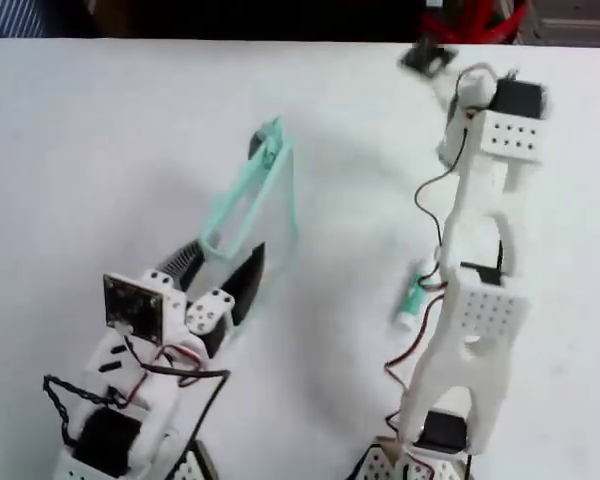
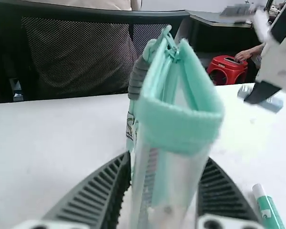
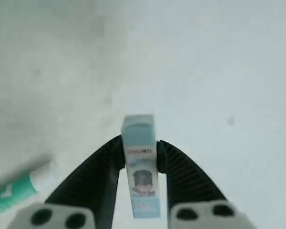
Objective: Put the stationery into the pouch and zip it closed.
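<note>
Over the white table (image 1: 100, 120), left gripper (image 2: 166, 160) grips pouch (image 2: 178, 119), right gripper (image 3: 139, 142) grips eraser (image 3: 139, 164).

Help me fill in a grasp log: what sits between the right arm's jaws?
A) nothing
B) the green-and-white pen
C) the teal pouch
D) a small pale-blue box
D: the right wrist view shows the small pale-blue box clamped between the jaws of the right gripper. The green-and-white pen lies on the table, and the left gripper holds the teal pouch.
</note>
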`<state>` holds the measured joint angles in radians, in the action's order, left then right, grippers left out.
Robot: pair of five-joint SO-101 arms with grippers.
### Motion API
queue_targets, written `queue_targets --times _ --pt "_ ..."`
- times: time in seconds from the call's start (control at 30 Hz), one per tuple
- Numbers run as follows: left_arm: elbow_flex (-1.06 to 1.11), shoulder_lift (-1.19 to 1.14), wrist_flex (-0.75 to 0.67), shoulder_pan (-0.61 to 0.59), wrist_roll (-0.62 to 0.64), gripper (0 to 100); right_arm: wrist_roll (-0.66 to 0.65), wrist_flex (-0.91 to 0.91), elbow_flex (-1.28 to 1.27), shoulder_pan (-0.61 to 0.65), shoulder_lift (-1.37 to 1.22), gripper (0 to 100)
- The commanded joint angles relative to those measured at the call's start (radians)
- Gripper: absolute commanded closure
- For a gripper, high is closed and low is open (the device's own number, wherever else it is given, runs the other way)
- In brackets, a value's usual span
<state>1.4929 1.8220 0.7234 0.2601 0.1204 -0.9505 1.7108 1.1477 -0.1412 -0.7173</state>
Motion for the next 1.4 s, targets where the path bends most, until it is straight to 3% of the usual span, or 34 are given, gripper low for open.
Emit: queue_targets --times 0.0,0.17,0.37,0.63,0.8,1.03,1.2,1.37 --pt "-0.009 -0.013 -0.002 0.013 -0.009 78 0.285 0.012 0.077 0.064 0.278 98.1" --pt "-0.009 -0.013 -0.003 0.013 -0.008 78 0.422 0.015 -0.018 0.222 0.590 98.1" --pt "-0.009 -0.013 -0.005 0.013 -0.008 78 0.434 -0.004 -0.450 0.585 1.046 98.1" --pt "-0.009 -0.010 -0.006 0.013 -0.008 78 0.657 -0.338 -0.806 0.974 1.359 98.1" --pt "-0.009 -0.010 -0.006 0.013 -0.008 78 0.698 -0.587 -1.099 1.003 1.377 98.1" --pt "-0.009 -0.010 -0.008 0.010 -0.008 78 0.703 -0.977 -1.505 0.926 1.491 98.1" --pt "-0.011 -0.010 -0.008 0.007 -0.008 78 0.835 -1.018 -1.636 0.851 1.554 98.1" --pt "-0.011 -0.010 -0.009 0.007 -0.008 78 0.844 -1.006 -1.666 0.848 1.564 98.1"
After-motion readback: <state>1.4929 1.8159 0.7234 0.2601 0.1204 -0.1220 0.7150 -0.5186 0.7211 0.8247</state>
